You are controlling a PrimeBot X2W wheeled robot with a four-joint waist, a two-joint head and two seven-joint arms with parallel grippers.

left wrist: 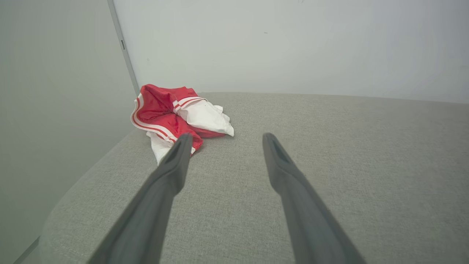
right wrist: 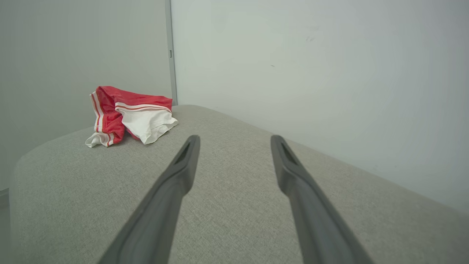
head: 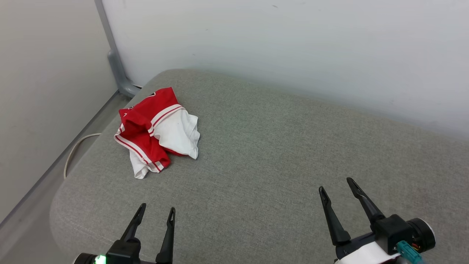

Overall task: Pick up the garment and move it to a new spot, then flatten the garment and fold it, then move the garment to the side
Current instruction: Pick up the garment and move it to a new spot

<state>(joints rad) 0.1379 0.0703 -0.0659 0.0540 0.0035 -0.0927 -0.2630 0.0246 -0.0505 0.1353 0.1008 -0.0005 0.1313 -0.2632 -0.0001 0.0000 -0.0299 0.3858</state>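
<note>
The garment [head: 157, 130] lies crumpled in a heap at the far left of the grey cushioned surface [head: 274, 154]; it is red with a white sleeve and red-white striped trim. It also appears in the left wrist view as the garment [left wrist: 176, 117] ahead and left of the fingers, and in the right wrist view as the garment [right wrist: 128, 117] far off to the left. My left gripper [head: 157, 209] hovers open near the front edge, well short of the heap. My right gripper [head: 336, 184] stands open at the lower right, far from it. Nothing is between either pair of fingers.
A pale wall [head: 293, 44] rises right behind the cushion. On the left a grey post [head: 115, 62] stands in the corner, with a strip of floor and a white cable [head: 75, 150] beside the cushion's left edge.
</note>
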